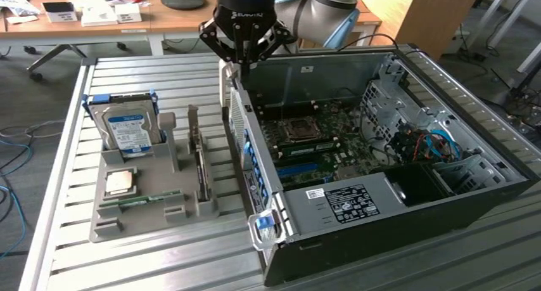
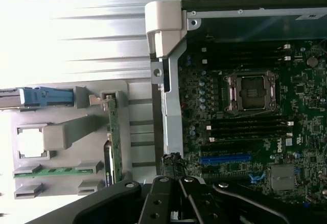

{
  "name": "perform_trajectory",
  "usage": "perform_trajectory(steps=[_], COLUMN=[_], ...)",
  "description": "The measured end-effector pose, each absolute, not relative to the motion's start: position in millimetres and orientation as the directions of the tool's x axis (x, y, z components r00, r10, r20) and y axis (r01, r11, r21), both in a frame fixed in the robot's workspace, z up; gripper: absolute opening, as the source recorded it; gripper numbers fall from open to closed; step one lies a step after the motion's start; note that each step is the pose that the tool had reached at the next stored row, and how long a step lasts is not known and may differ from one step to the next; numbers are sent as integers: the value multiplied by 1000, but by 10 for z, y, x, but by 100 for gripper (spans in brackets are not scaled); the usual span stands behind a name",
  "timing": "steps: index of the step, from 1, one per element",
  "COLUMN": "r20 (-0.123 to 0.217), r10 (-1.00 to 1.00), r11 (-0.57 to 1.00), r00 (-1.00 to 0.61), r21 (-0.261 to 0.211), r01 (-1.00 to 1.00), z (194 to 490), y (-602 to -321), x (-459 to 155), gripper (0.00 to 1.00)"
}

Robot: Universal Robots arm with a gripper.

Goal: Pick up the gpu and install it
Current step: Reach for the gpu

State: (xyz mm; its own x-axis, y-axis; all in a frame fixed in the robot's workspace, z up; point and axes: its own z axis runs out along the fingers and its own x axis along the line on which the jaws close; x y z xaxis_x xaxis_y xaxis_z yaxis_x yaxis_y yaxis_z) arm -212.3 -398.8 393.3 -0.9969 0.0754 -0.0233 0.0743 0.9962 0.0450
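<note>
Your gripper [image 1: 245,58]: clenched, fingertips pressed together. It hangs over the case [image 1: 406,224], above the wall that faces the tray [image 1: 156,224]. The white lettering on its body looks like ROBOTIQ, but you can't be sure of it.

- The gpu [image 1: 201,167] is outside the case, standing on edge in the tray slot nearest that case wall. It is apart from the gripper.
- The tray sits just beside the case. It also holds:
  - a hard drive [image 1: 127,129] upright, with a blue-white label whose print is too small to read
  - a CPU [image 1: 118,182] lying flat
  - a green memory stick [image 1: 139,200] on edge, next to the CPU
- The case lies open side up. Inside are:
  - the motherboard [image 1: 330,145] with its socket [image 1: 298,129] and a blue slot [image 1: 300,170]
  - a power supply wearing a black-and-white label [image 1: 348,201], text unreadable
</note>
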Motion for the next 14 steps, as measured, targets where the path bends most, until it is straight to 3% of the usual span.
perform_trajectory(steps=[14], r20=[-23], r10=[75], r11=[996], r00=[-997], r21=[45], r01=[74], z=[3932], y=[-3987], x=[-2342], gripper=[11])
